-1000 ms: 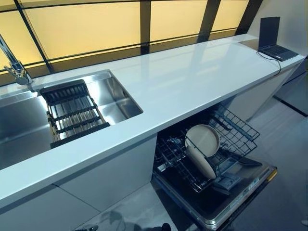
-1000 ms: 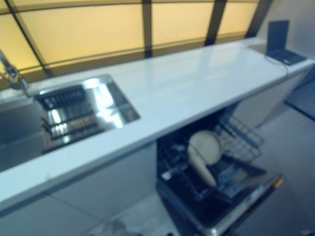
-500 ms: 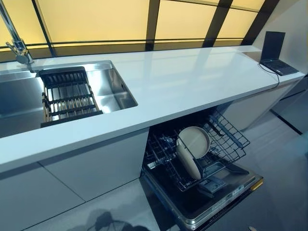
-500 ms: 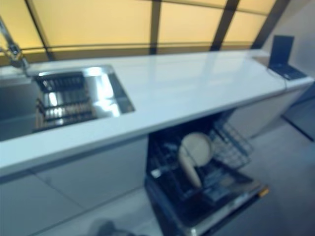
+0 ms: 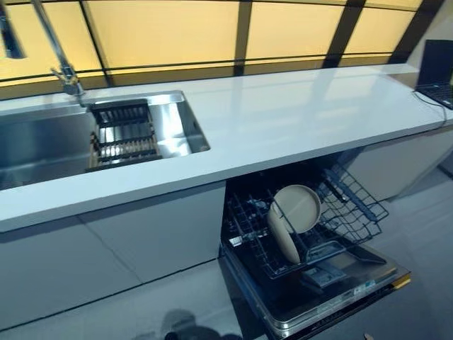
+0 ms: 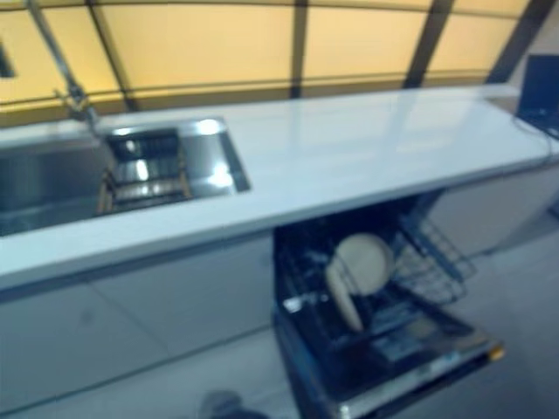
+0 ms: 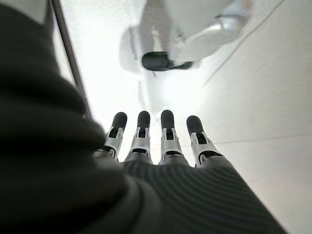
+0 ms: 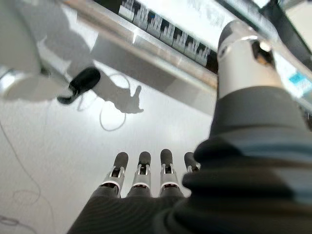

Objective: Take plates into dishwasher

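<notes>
Two beige plates point(image 5: 294, 218) stand on edge in the lower rack point(image 5: 347, 202) of the open dishwasher point(image 5: 322, 304), under the white counter point(image 5: 283, 120). The same plates point(image 6: 358, 271) show in the right eye view. Neither hand appears in the eye views. In the left wrist view my left hand point(image 7: 163, 141) hangs over the pale floor with straight fingers, holding nothing. My right hand point(image 8: 141, 178) also points at the floor with straight, empty fingers; the edge of the dishwasher door point(image 8: 161, 46) shows past it.
A steel sink point(image 5: 42, 145) with a dark drying rack point(image 5: 124, 134) and a tap point(image 5: 60, 57) is set in the counter at the left. A laptop point(image 5: 439, 74) sits at the counter's far right. The dishwasher door point(image 5: 311, 312) juts out over the floor.
The whole picture has shifted and levelled, so the camera has moved; the sink and dishwasher now sit further right. The plates stay as they were in the rack.
</notes>
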Motion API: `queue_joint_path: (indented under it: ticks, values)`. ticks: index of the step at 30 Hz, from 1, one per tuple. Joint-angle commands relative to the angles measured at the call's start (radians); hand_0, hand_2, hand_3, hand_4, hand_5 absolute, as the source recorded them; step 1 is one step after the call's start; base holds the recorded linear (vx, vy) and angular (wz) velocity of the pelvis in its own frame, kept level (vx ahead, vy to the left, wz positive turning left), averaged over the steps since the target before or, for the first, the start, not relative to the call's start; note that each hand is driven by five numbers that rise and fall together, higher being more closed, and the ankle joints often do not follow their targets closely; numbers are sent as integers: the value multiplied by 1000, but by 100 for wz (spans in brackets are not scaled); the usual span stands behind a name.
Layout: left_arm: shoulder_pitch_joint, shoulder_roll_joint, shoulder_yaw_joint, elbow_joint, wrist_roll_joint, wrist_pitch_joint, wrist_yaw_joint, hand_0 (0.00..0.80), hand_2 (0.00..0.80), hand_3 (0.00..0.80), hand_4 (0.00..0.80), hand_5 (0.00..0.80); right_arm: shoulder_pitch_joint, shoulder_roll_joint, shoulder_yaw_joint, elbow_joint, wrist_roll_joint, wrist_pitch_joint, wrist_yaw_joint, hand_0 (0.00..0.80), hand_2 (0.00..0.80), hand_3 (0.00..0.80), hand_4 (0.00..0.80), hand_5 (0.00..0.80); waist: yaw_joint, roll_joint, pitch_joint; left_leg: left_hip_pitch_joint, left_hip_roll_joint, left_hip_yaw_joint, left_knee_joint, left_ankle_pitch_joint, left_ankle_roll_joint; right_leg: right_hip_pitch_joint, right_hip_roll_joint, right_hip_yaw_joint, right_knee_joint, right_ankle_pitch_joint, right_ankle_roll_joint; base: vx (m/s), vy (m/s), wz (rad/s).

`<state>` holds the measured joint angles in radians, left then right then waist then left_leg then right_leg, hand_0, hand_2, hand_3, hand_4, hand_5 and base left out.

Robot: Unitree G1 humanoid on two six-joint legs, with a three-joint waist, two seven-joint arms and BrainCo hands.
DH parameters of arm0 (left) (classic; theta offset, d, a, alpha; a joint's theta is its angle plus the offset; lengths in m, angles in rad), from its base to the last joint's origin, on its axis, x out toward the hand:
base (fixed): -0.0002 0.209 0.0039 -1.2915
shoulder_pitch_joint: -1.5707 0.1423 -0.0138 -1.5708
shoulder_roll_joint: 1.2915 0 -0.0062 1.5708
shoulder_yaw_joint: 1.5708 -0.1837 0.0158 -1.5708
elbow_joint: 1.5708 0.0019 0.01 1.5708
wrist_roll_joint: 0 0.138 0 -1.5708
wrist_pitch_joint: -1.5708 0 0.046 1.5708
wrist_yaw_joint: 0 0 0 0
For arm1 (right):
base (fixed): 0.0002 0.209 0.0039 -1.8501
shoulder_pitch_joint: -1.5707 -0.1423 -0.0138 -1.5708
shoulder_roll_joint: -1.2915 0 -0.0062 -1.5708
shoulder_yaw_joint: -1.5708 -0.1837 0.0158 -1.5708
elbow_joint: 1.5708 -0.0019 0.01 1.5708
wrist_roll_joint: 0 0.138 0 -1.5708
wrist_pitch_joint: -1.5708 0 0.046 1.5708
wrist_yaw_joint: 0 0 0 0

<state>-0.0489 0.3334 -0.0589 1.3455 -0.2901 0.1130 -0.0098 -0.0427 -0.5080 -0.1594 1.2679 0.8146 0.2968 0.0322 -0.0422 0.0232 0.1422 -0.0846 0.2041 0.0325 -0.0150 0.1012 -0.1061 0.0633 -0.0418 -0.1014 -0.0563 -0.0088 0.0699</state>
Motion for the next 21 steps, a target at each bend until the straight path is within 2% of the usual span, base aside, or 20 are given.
queue_joint_path:
  ticks: [1, 3, 6, 10, 15, 21]
  values:
    - [-20, 21, 0, -17, -7, -6, 2, 0, 0, 0, 0, 0, -40, 41, 5, 37, 37, -22, -45, 0, 0, 0, 0, 0, -2, -47, 14, 31, -80, 64, 64, -104, 84, -43, -3, -16, 102, -67, -47, -84, 51, 1]
    - [-19, 18, -12, -18, 2, -21, 1, 0, 0, 0, 0, 0, -31, 52, -7, 50, 72, -51, -48, 0, 0, 0, 0, 0, -14, -22, 22, 61, -84, 79, 34, -97, 77, -60, -6, -25, 123, -70, -46, -74, 80, 0]
    - [-29, 19, -37, -35, 3, -49, -8, 0, 0, 0, 0, 0, -39, 40, -35, 41, 92, -65, -51, 0, 0, 0, 0, 0, -33, 9, 50, 47, -104, 70, 55, -106, 72, -86, -16, -9, 142, -67, -44, -123, 138, 0]
    - [-42, 29, -53, -49, -6, -48, -3, 0, 0, 0, 0, 0, -68, 28, -37, 36, 108, -90, -48, 0, 0, 0, 0, 0, -42, 42, 84, 28, -134, 69, 81, -126, 81, -106, -33, 5, 134, -45, -27, -136, 166, 5]
    - [-59, 29, -59, -42, -13, -49, -3, 0, 0, 0, 0, 0, -113, 21, -12, 13, 92, -100, -31, 0, 0, 0, 0, 0, -56, 48, 101, 15, -148, 98, 103, -153, 95, -123, -49, 36, 101, -11, -5, -88, 167, -8]
    - [-70, 16, -70, -50, -29, -67, -13, 0, 0, 0, 0, 0, -178, 16, 2, 4, 80, -176, 40, 0, 0, 0, 0, 0, -62, 56, 138, -28, -154, 167, 211, -222, 124, -151, -75, 85, 91, 17, 18, -68, 151, -29]
